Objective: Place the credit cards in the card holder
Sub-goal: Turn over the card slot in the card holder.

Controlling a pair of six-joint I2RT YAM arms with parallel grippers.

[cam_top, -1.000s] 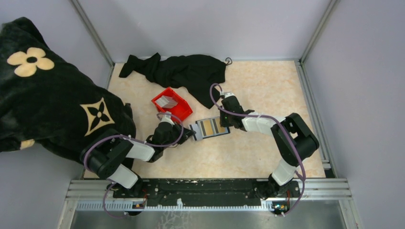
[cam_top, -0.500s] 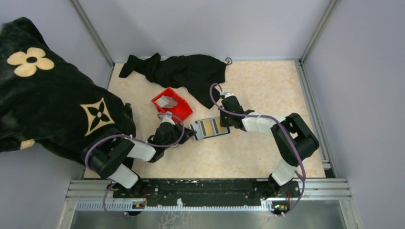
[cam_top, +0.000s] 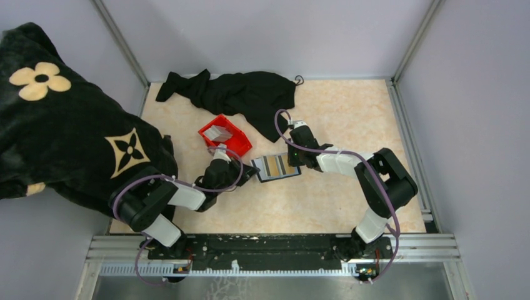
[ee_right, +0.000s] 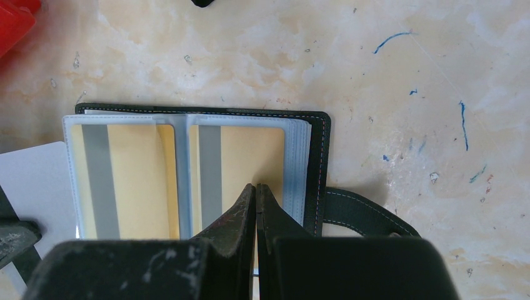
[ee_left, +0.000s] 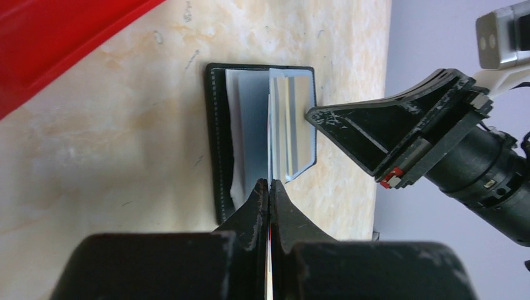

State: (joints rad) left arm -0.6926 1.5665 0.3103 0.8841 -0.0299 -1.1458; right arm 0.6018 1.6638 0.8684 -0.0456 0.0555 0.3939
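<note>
The black card holder (cam_top: 275, 167) lies open mid-table, and its clear sleeves show two tan-gold credit cards (ee_right: 134, 181). My left gripper (ee_left: 270, 182) is shut on a grey-white credit card (ee_left: 270, 140), seen edge-on in the left wrist view. The card's far end sits among the sleeves at the holder's (ee_left: 215, 144) left side. In the right wrist view this card (ee_right: 31, 181) lies flat at the holder's left edge. My right gripper (ee_right: 256, 186) is shut, tips resting on the right sleeve page, nothing visibly between them. In the top view the left gripper (cam_top: 251, 170) and right gripper (cam_top: 291, 160) flank the holder.
A red bin (cam_top: 234, 145) with more cards (cam_top: 217, 132) stands just left-behind the holder. A black garment (cam_top: 240, 94) lies at the back. A black flowered blanket (cam_top: 62, 137) covers the left side. The holder's strap (ee_right: 362, 209) lies to its right.
My left gripper has moved right with the grey-white card, whose end now reaches over the holder's left side. The right gripper has stayed on the right page.
</note>
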